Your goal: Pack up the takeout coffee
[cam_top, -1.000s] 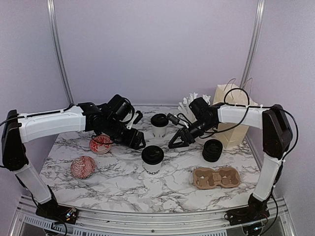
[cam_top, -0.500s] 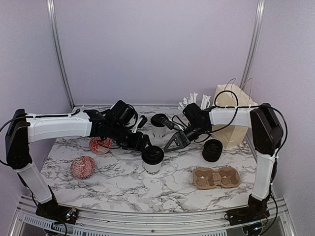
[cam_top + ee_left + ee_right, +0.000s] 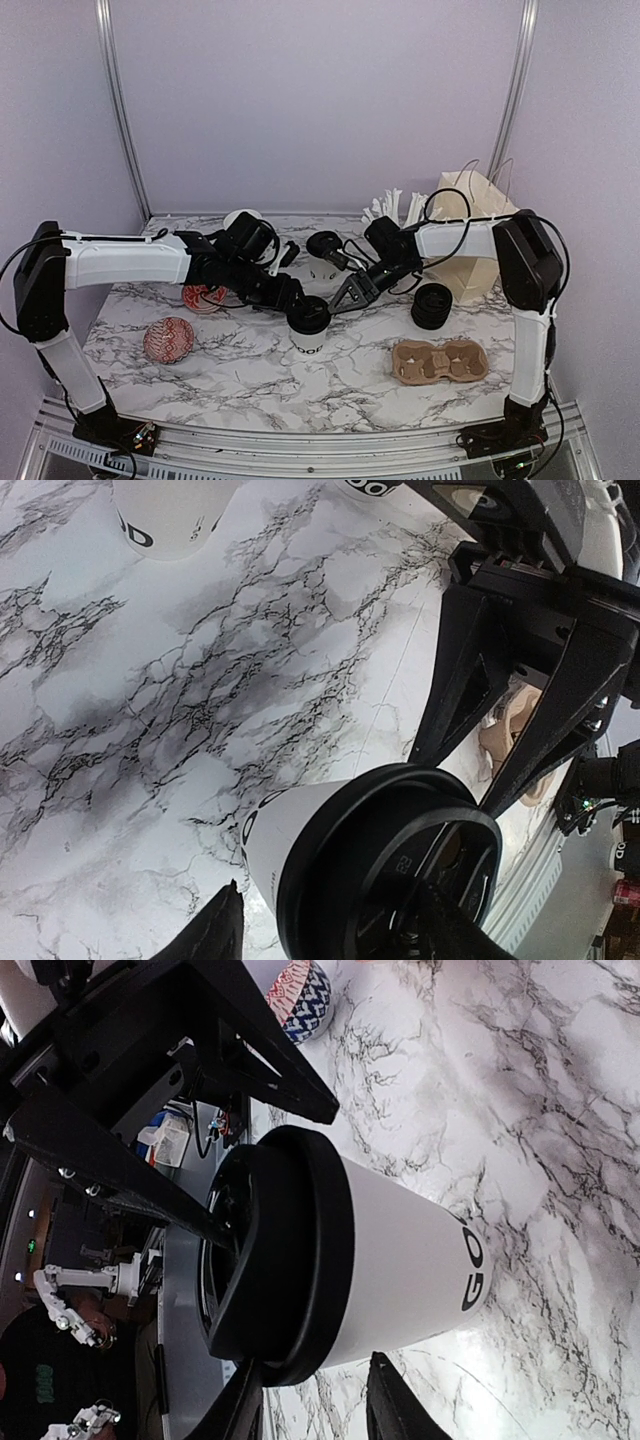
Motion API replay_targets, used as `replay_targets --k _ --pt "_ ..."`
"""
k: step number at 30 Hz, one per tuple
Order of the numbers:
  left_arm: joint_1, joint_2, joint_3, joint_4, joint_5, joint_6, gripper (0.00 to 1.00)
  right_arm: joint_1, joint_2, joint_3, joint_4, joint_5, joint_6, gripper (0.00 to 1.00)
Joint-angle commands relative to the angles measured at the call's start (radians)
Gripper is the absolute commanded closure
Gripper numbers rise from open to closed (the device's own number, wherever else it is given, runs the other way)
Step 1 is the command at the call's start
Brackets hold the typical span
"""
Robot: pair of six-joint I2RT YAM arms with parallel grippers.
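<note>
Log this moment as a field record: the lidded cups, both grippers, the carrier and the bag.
near cup: upright, black lid on, centre of the marble top
far cup: upright, lid on, behind the near cup
left gripper: one fingertip over the near cup's lid, the other just outside its rim, reaching in from the cup's left; contact unclear
right gripper: fingertips at the same lid's rim on the opposite side; contact unclear
cup carrier: empty, lying flat at front right
paper bag: standing at rear right
cups packed: none yet

lidded cup [image 3: 400,1260]: black "GO" near base | second white cup [image 3: 170,515]: "OD"
</note>
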Motion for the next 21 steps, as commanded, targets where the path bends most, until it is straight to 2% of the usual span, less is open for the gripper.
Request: replay_targets --k 1,11,17,21 --pt "0.013 0.053 -0.054 -0.007 0.002 -0.001 0.42 0.013 0.044 0.019 0.026 0.120 0.048 0.68" --pt "0.022 0.111 -0.114 0.019 0.032 -0.050 0.52 0.023 0.129 0.055 0.001 0.290 0.053 0.75" --pt "0.022 0.064 -0.117 0.022 0.042 -0.052 0.52 0.025 0.108 0.098 -0.037 0.244 -0.007 0.75" --pt "0.022 0.006 -0.110 0.022 0.028 -0.074 0.46 0.023 0.054 0.132 -0.065 0.181 -0.053 0.71"
